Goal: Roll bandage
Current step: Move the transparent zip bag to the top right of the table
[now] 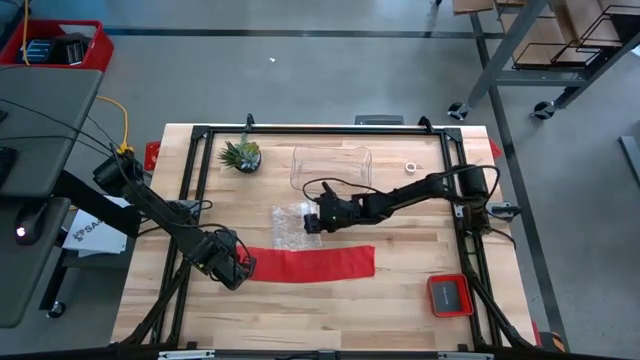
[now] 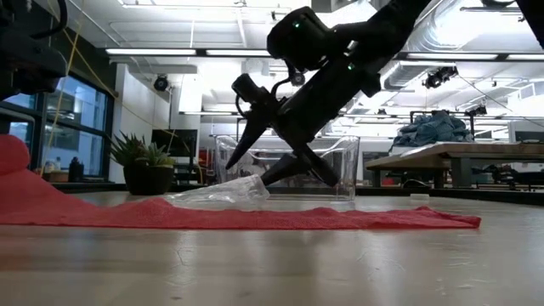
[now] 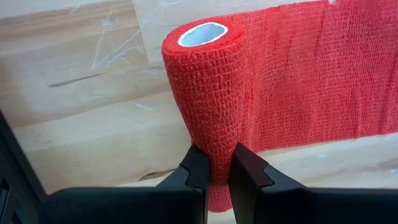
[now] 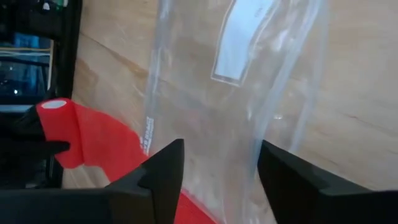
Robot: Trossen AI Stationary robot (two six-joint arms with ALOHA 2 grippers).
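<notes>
While the bandage (image 1: 318, 264) lies as a flat strip across the table (image 1: 400, 300), the left gripper (image 1: 240, 268) sits at its left end. From the left wrist, the fingers (image 3: 198, 169) pinch the rolled part tightly. From the right wrist, the right gripper (image 4: 221, 163) hangs open over a plastic bag (image 4: 249, 74), holding nothing.

The left gripper (image 3: 214, 171) sits low near the tabletop's left side, fingers pinched together. The right gripper (image 4: 217, 168) reaches toward centre, fingers spread.
</notes>
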